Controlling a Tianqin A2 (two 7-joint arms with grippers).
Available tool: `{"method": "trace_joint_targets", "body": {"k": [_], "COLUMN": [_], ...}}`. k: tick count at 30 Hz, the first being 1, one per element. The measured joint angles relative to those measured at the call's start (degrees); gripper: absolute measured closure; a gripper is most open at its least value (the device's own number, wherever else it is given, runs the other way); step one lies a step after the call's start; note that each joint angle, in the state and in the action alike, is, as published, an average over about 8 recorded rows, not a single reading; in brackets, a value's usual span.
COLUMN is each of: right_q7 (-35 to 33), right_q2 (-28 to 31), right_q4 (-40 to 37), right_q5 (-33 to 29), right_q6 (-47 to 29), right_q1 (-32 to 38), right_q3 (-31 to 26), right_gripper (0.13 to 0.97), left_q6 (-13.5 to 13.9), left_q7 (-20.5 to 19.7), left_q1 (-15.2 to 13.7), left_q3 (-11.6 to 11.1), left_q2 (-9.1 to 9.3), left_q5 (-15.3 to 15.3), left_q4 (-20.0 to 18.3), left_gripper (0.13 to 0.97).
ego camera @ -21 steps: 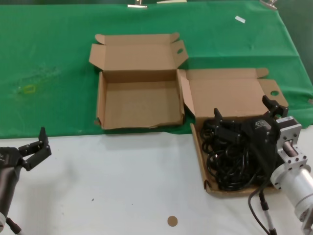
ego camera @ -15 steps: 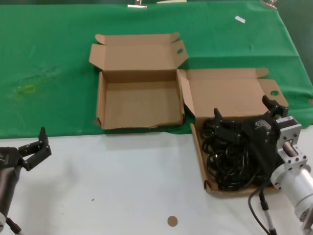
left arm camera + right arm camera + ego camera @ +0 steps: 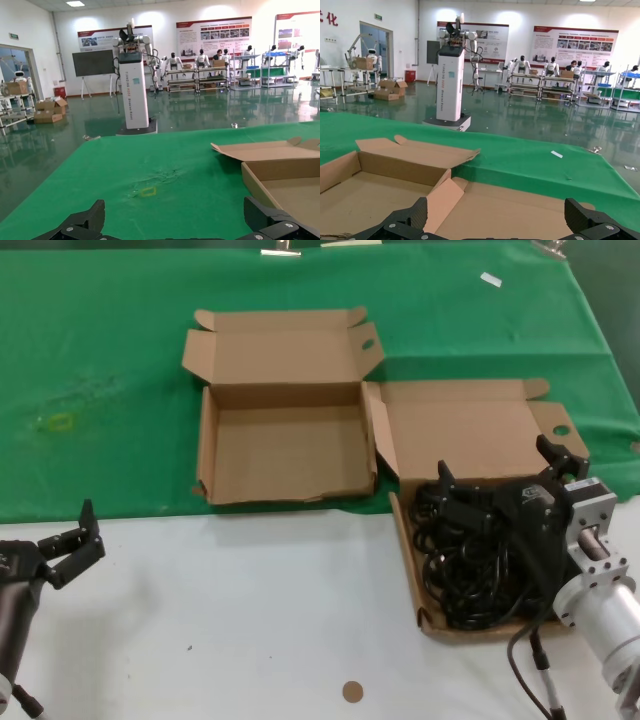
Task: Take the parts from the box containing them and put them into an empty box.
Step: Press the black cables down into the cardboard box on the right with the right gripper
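The power cables (image 3: 478,562) lie as one tangled black mass inside the right-hand cardboard box (image 3: 411,580), which sits on the white table surface (image 3: 250,620) with its lid (image 3: 460,435) folded back onto the green cloth (image 3: 100,360). Individual bundles cannot be told apart in the tangle.

The right gripper (image 3: 500,480) is positioned directly over the far part of the cable mass. Its fingers are spread wide, one near the box's inner side and one near the lid flap with the oval hole (image 3: 562,428). Nothing is held between them. Whether the fingertips touch the cables cannot be determined.

The empty box (image 3: 285,452) stands just beside the full box, toward the robot's left, on the green cloth, lid open and floor bare.

The left gripper (image 3: 75,540) is parked low at the robot's left over the white surface, fingers apart, well away from both boxes.

Step in hand, as judged: approach for the first pick; no cable has been transferred. The next move calls for descending into the mass, closing on a single bundle or plug, and lifting clear. Neighbouring cables may drag along.
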Motion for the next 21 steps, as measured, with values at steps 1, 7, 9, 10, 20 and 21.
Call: {"method": "trace_joint_targets", "body": {"k": [1, 7, 9, 10, 20, 21], "right_q7": [0.00, 0.00, 0.00, 0.00, 0.00, 0.00], "right_q2": [0.00, 0.00, 0.00, 0.00, 0.00, 0.00], "right_q4": [0.00, 0.00, 0.00, 0.00, 0.00, 0.00], "right_q5": [0.00, 0.00, 0.00, 0.00, 0.00, 0.00], "right_q6": [0.00, 0.00, 0.00, 0.00, 0.00, 0.00], "right_q1": [0.00, 0.00, 0.00, 0.00, 0.00, 0.00], "right_q3": [0.00, 0.00, 0.00, 0.00, 0.00, 0.00], "right_gripper": [0.129, 0.129, 0.129, 0.129, 0.129, 0.129], "left_q6": [0.00, 0.00, 0.00, 0.00, 0.00, 0.00], "left_q7": [0.00, 0.00, 0.00, 0.00, 0.00, 0.00], "left_q1": [0.00, 0.00, 0.00, 0.00, 0.00, 0.00], "left_q3": [0.00, 0.00, 0.00, 0.00, 0.00, 0.00], "left_q2": [0.00, 0.00, 0.00, 0.00, 0.00, 0.00], "left_q5": [0.00, 0.00, 0.00, 0.00, 0.00, 0.00], "left_q4": [0.00, 0.00, 0.00, 0.00, 0.00, 0.00], "left_gripper": [0.132, 0.132, 0.132, 0.132, 0.132, 0.132]}}
